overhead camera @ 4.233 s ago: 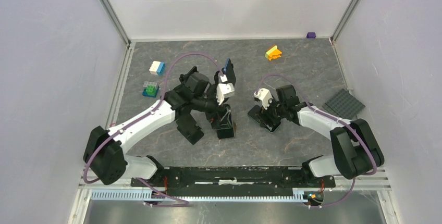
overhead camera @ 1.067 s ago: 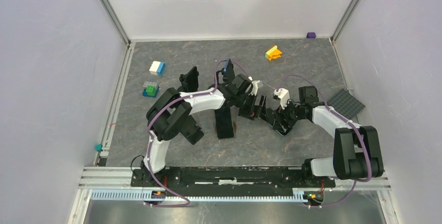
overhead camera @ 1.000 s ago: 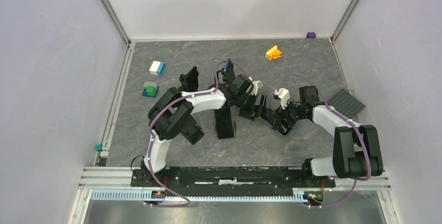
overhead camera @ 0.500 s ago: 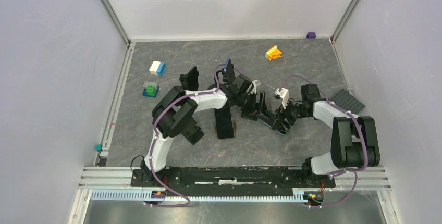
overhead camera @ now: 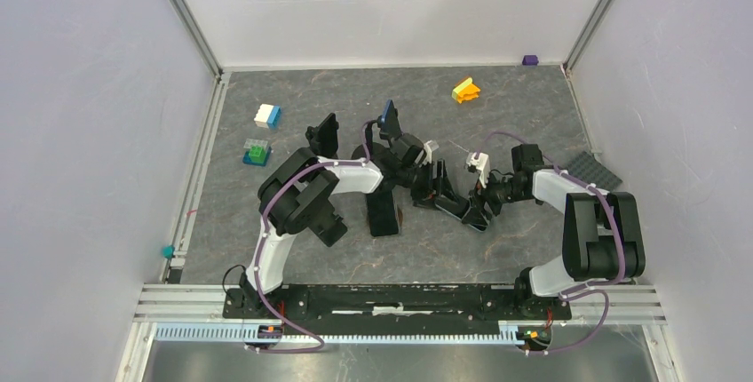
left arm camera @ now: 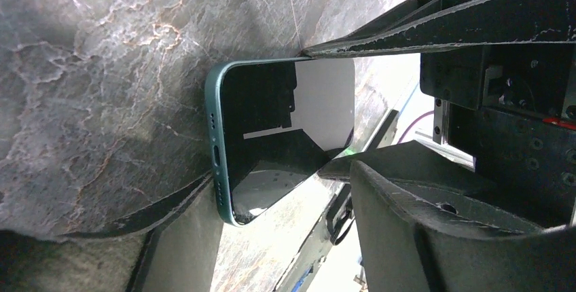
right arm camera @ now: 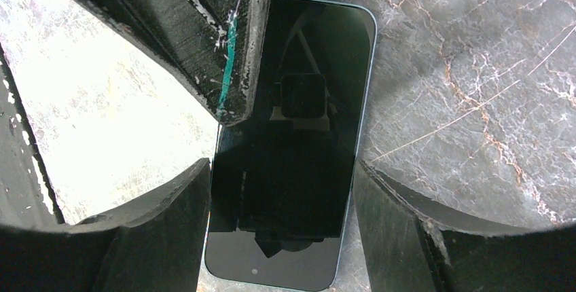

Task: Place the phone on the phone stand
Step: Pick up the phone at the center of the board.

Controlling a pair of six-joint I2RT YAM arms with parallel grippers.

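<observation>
So that the phone point(right arm camera: 292, 142) can seemingly be raised, the right gripper point(right arm camera: 282, 190) pinches its long edges between its fingers; the left gripper point(left arm camera: 255, 119) straddles one end, grip unclear.

Grey marbled worktop point(overhead camera: 515, 124) w/ phone point(right arm camera: 292, 170) mid-R, black stand point(overhead camera: 384, 213) ctr; white-blue block point(overhead camera: 267, 115), green block point(overhead camera: 257, 152) L; orange block point(overhead camera: 465, 90) far side; grey baseplate point(overhead camera: 590, 169) R.

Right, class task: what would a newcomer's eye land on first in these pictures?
First, the teal-edged phone with a dark glass screen, lying flat on the marbled grey table near its middle. The black-and-white left arm and right arm bend inward and meet over it, the right one's jaws against its long edges. A yellow-and-orange plastic brick stands out toward the far edge.
</observation>
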